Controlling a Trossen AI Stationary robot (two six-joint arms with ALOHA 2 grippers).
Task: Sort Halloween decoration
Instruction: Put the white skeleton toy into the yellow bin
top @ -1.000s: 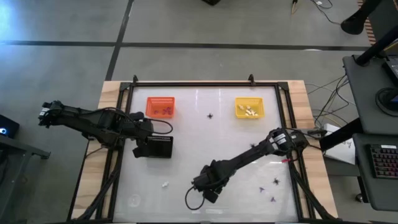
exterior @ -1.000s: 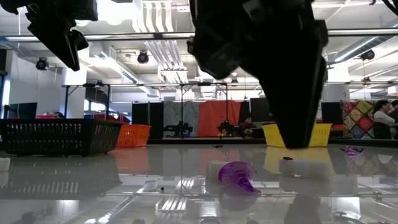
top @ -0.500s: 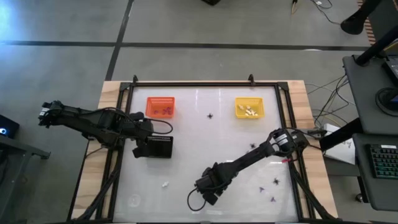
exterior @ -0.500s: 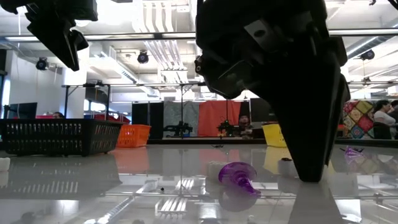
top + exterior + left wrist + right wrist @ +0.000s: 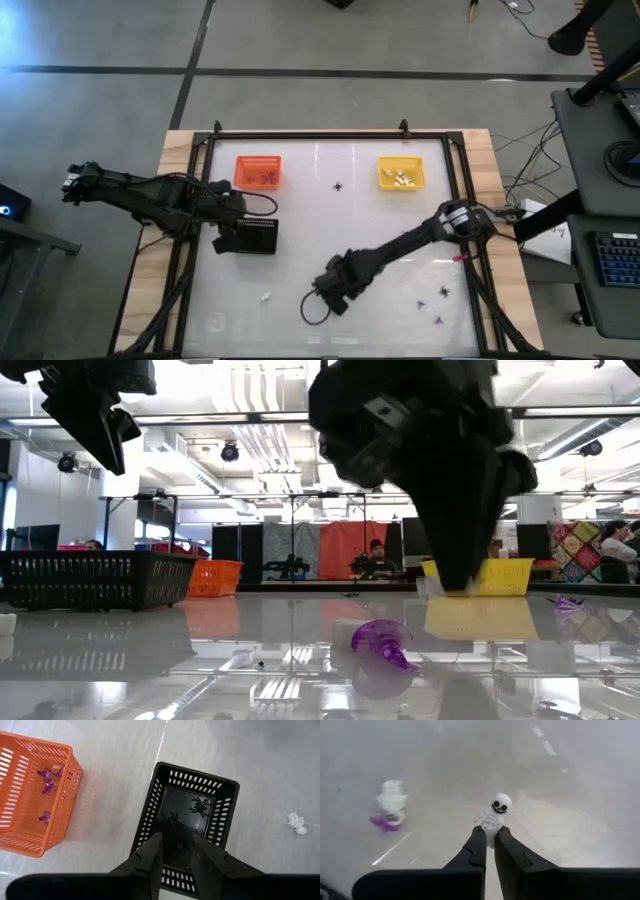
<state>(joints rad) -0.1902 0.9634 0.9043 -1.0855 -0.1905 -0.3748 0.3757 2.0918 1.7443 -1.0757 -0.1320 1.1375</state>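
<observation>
My right gripper (image 5: 490,836) is shut on a small white skeleton figure (image 5: 493,813), one of the Halloween decorations, near the table's front middle (image 5: 335,290). A purple-and-white trinket (image 5: 390,807) lies on the table close by. My left gripper (image 5: 175,854) hangs open above the black basket (image 5: 187,827), where dark spiders (image 5: 199,806) lie on the floor. Purple trinkets (image 5: 46,787) rest in the orange basket (image 5: 257,172), and whitish ones in the yellow basket (image 5: 401,174). My right gripper pinches the skeleton's lower body (image 5: 490,826) between its two fingertips. The fingers come from above, pointing down. The round head (image 5: 501,803) sticks out past the tips. In the low view the figure (image 5: 433,587) hangs at the fingertips, clear of the table.
A black spider (image 5: 338,186) lies between the two coloured baskets. Another spider and two purple trinkets are scattered at the front right. A white trinket (image 5: 265,296) lies at the front left. A black frame (image 5: 330,134) runs round the white table top.
My right gripper has dipped onto the white figure that lay on the table, shut on it, and risen with it while rolling a little. The figure has gone from lying flat to hanging clear at the fingertips.
</observation>
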